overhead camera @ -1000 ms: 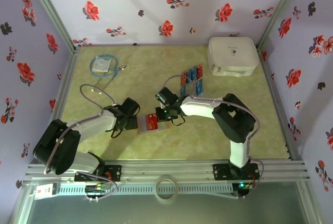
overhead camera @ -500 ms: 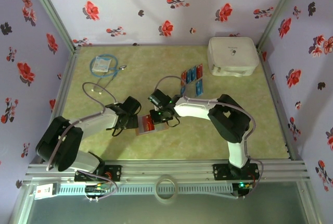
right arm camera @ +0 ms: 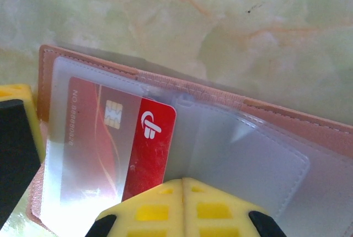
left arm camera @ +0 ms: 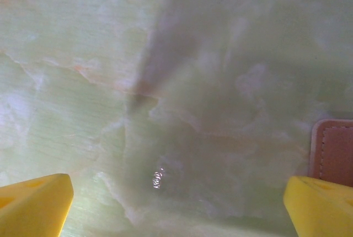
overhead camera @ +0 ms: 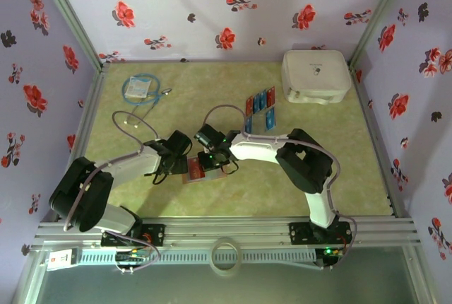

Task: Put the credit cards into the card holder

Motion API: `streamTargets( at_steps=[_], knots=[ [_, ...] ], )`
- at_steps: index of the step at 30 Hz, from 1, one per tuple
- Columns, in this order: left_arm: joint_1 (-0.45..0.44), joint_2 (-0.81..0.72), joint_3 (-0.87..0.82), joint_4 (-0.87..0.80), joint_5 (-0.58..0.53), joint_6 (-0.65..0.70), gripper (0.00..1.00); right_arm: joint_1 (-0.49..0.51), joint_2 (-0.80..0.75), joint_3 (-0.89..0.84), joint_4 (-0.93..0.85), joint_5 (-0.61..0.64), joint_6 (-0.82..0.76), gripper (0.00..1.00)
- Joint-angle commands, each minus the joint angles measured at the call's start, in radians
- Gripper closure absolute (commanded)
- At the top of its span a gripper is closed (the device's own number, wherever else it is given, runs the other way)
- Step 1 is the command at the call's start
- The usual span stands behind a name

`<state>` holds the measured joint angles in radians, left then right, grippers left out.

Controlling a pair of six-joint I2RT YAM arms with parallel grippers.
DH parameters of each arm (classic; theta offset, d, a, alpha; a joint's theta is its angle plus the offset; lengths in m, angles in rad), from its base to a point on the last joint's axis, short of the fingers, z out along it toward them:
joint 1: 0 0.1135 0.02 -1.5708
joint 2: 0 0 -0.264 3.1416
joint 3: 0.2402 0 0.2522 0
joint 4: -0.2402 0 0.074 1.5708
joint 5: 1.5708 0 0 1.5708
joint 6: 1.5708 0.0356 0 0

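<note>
Sliding left since a second ago, the right gripper (overhead camera: 212, 157) and the card holder (overhead camera: 200, 171) beneath it are now sitting closer to the left gripper (overhead camera: 175, 157). Overhead, both forearms are reaching low and inward, meeting at the holder. The loose credit cards (overhead camera: 260, 106) are lying well apart from the holder, beyond it and to its right.

The right wrist camera is showing what the overhead view cannot. The holder is lying open, a red card (right arm camera: 127, 143) is sitting partway inside its left clear pocket (right arm camera: 83, 160), and the yellow fingers (right arm camera: 165, 193) are pressed together over the card's lower edge.

The left wrist camera is showing that gripper's fingers spread wide over bare table (left arm camera: 176, 82), with the holder's corner just beside the right-hand finger.
</note>
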<state>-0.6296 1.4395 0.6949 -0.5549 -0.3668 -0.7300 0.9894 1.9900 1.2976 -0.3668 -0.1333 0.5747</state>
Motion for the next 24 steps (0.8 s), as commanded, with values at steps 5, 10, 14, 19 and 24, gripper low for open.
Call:
streamTargets(
  at_steps=[5, 10, 14, 19, 24],
  knots=[
    [-0.004, 0.025, 0.037, 0.001, -0.018, 0.004, 0.00, -0.024, -0.059, -0.098, -0.022, 0.081, -0.018, 1.00],
    [-0.004, 0.021, 0.059, -0.007, -0.019, 0.015, 0.00, -0.069, -0.120, -0.190, 0.007, 0.087, -0.002, 1.00],
    [-0.004, 0.019, 0.072, -0.012, -0.018, 0.021, 0.00, -0.081, -0.157, -0.210, 0.003, 0.083, 0.000, 1.00],
    [-0.009, 0.005, 0.070, -0.012, -0.003, 0.020, 0.00, -0.081, -0.205, -0.189, -0.001, 0.062, -0.003, 1.00],
    [-0.035, -0.004, 0.066, -0.010, 0.013, 0.012, 0.00, -0.081, -0.224, -0.176, 0.018, 0.038, -0.002, 1.00]
  ],
)
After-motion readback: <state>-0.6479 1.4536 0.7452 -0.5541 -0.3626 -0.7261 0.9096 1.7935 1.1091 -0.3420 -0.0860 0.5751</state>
